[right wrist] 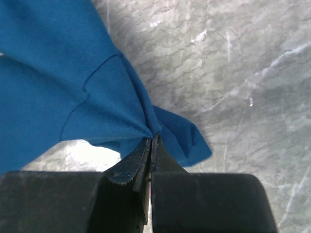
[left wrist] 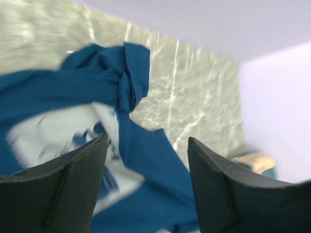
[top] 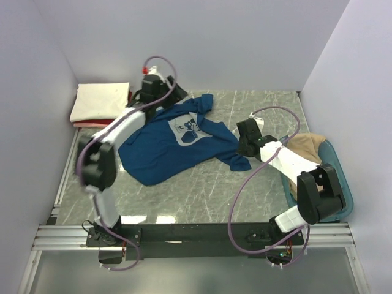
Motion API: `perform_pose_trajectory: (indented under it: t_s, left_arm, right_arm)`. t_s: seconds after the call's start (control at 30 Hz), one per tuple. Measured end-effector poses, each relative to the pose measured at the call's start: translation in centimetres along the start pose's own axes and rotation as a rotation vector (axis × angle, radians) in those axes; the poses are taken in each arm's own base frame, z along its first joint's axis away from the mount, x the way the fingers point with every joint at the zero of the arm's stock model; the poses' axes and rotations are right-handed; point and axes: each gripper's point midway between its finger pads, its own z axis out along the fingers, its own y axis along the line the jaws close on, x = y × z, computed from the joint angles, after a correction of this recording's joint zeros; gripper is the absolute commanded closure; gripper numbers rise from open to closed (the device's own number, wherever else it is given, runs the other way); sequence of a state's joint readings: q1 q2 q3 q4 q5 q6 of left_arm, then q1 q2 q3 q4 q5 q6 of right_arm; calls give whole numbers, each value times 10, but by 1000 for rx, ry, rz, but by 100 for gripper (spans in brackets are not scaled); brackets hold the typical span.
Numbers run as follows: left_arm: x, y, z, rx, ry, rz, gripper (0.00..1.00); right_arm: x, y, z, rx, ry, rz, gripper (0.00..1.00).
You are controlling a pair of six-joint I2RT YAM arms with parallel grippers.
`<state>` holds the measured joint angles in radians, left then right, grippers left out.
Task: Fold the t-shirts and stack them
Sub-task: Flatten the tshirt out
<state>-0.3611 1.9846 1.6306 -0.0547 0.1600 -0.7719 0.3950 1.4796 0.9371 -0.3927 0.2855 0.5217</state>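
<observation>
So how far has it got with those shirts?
Two look done: a cream shirt lies folded on a red shirt in the far left corner. The blue shirt is in hand, spread unfolded on the table; the right gripper pinches its sleeve, the left gripper is open above it. A tan shirt waits in the tub.

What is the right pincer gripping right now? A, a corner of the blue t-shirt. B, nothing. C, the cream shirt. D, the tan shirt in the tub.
A: the right wrist view shows the right pincer shut on a bunched fold of the blue t-shirt.
</observation>
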Motion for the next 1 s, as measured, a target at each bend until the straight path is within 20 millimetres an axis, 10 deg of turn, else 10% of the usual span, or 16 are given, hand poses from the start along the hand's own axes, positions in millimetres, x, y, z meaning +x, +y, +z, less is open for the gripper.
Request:
perform_pose_trajectory:
  t_s: [0.17,0.33,0.6,1.0]
  left_arm:
    - [-22,1,-110,-101,-194,-86,41]
    - [31,86,-173,-375,-247,-224,46]
    - [136,205,-236,-788,-158,-323,44]
    - [171,233,-262,-837,-181,-417,43]
  right_arm:
    - [2,8,-5,-72,-2,30,100]
    - [-1,20,-13,-146,-11,48,100]
    - [5,32,-14,-218,11,52,100]
    - [5,36,-24,-264,1,61,100]
